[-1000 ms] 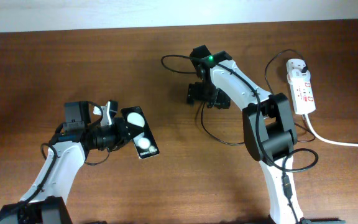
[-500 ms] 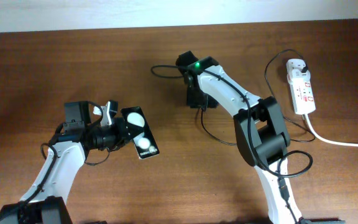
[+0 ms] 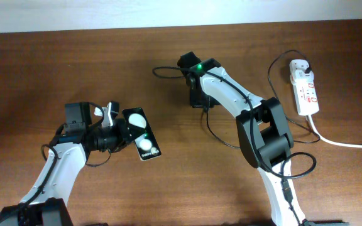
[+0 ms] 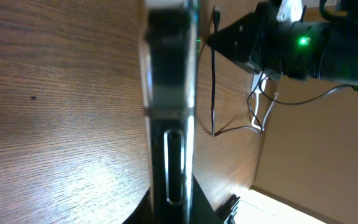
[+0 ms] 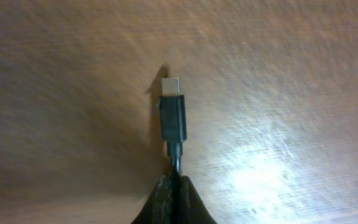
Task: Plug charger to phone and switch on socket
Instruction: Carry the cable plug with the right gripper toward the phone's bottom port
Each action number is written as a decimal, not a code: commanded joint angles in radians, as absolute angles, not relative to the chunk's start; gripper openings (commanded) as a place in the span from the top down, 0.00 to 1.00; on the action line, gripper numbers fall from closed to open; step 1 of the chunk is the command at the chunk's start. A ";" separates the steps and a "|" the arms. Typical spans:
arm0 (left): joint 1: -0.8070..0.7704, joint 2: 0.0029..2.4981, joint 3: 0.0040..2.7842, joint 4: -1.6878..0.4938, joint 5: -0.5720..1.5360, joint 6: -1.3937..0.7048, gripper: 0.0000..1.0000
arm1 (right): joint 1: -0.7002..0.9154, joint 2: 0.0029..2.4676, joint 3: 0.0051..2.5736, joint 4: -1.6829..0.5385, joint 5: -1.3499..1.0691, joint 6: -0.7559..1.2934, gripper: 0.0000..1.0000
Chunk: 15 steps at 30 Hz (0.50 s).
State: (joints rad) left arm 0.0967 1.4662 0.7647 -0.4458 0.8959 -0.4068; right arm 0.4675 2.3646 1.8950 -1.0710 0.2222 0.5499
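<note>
Shifted toward the phone (image 3: pixel 141 133) since a second ago: right gripper (image 3: pixel 198 99), pinched on the charger (image 5: pixel 172 115) just behind its tip, still well right of the phone; left gripper (image 3: pixel 115 124) clamps the phone; its port end seems unclear from overhead; square tip to port before pushing; socket (image 3: pixel 305 86) far right of the phone, untouched.
</note>
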 commanded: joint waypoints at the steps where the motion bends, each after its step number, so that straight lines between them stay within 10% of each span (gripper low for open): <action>1: 0.099 1.446 0.775 -0.444 0.920 -0.412 1.00 | 0.456 2.368 1.870 -1.176 0.214 0.554 0.96; 15: 0.099 1.446 0.775 -0.453 1.074 -0.432 1.00 | 0.366 1.380 1.805 -1.527 -0.311 0.154 0.96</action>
State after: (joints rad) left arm 0.0967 1.4662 0.7647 -0.4603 0.9394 -0.4561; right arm 0.3687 1.4807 1.8359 -1.5181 -0.2569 0.1848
